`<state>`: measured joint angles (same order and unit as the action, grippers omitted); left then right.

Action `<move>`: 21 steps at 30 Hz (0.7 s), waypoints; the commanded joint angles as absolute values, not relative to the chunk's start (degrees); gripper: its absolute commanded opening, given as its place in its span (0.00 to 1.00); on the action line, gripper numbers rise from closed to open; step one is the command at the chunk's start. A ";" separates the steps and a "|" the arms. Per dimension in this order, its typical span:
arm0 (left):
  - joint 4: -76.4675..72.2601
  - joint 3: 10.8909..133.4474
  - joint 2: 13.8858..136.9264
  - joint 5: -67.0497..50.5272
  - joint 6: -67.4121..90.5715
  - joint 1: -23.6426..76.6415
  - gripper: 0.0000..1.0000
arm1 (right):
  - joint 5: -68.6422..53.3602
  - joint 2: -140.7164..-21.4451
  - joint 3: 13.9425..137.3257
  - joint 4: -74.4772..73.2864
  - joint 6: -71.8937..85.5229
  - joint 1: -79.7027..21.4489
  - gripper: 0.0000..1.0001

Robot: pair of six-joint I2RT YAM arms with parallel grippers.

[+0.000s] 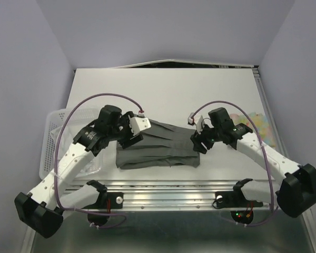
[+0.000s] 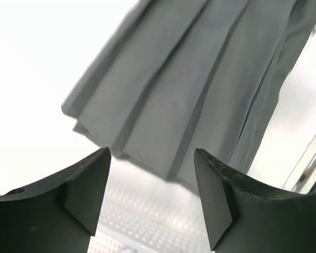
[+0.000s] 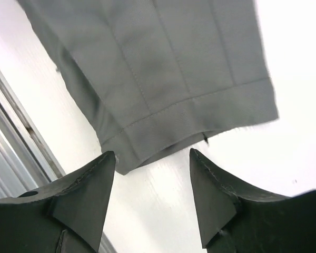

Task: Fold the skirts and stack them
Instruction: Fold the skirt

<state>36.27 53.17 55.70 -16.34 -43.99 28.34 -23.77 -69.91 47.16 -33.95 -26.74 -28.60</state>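
Grey pleated skirt [image 1: 158, 145] lies folded on the table [image 1: 163, 95].

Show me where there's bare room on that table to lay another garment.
The far half of the table, behind the grey skirt, is bare. The near half is crowded: the skirt with the left gripper and right gripper at its ends, the basket at the left edge, the floral skirt at the right edge.
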 commanded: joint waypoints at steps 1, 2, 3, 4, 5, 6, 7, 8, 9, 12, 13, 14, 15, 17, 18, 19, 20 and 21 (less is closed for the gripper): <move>31.31 55.55 60.02 -19.16 -35.87 34.69 0.75 | -24.16 -66.88 49.57 -34.79 -12.86 -25.15 0.63; 29.46 55.46 60.90 -19.16 -34.73 36.28 0.74 | -24.78 -67.23 49.66 -34.98 -11.61 -24.35 0.61; 24.74 54.50 62.56 -18.64 -32.37 39.34 0.72 | -25.13 -68.80 50.01 -36.11 -9.69 -22.26 0.60; 22.09 53.80 63.36 -17.68 -31.30 41.29 0.71 | -26.62 -69.95 50.53 -36.65 -8.54 -21.19 0.58; 19.28 53.18 65.20 -15.93 -30.33 43.31 0.68 | -27.50 -71.27 51.32 -37.26 -7.48 -19.79 0.57; 15.07 52.65 66.52 -12.43 -29.63 45.42 0.63 | -28.81 -72.93 53.59 -38.57 -6.51 -18.12 0.56; 13.81 52.39 67.93 -11.96 -29.45 48.22 0.61 | -30.48 -77.21 55.09 -39.63 -5.37 -16.28 0.56; 11.36 52.47 70.64 -9.34 -29.36 49.64 0.57 | -33.72 -79.69 58.50 -41.81 -5.01 -12.61 0.55; 10.29 52.47 72.06 -8.01 -29.09 51.22 0.56 | -35.23 -84.07 60.10 -42.44 -4.31 -10.65 0.54; 9.15 54.48 78.02 -4.94 -30.41 57.38 0.57 | -38.93 -89.63 66.58 -42.63 -5.61 -5.02 0.54; 9.05 55.10 79.44 -4.57 -30.67 58.52 0.57 | -38.67 -92.87 68.80 -42.63 -6.15 -5.01 0.55; 8.88 55.46 80.67 -4.48 -30.67 59.58 0.57 | -38.15 -94.47 71.17 -42.63 -6.76 -4.49 0.55; 8.62 55.72 83.12 -4.40 -30.93 61.16 0.58 | -37.88 -96.05 73.54 -42.63 -7.38 -4.48 0.55; 8.96 56.51 85.33 -3.87 -30.85 62.05 0.54 | -39.28 -101.14 80.13 -41.84 -7.91 -4.48 0.54; 9.83 56.77 86.73 -4.30 -29.89 62.05 0.51 | -40.85 -103.16 82.42 -42.53 -7.91 -4.48 0.55; 10.19 56.60 86.83 -4.39 -29.36 61.96 0.49 | -42.00 -105.36 84.79 -43.41 -9.74 -4.48 0.55; 10.63 56.43 85.88 -5.09 -29.27 61.88 0.49 | -44.19 -109.73 89.51 -45.16 -10.28 -4.48 0.56; 11.94 56.16 85.00 -6.23 -28.75 61.79 0.48 | -44.99 -111.60 91.30 -47.35 -10.81 -5.18 0.56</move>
<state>11.81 54.28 87.94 -5.96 -30.63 62.22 -38.22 -105.65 82.39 -42.81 -8.27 -3.90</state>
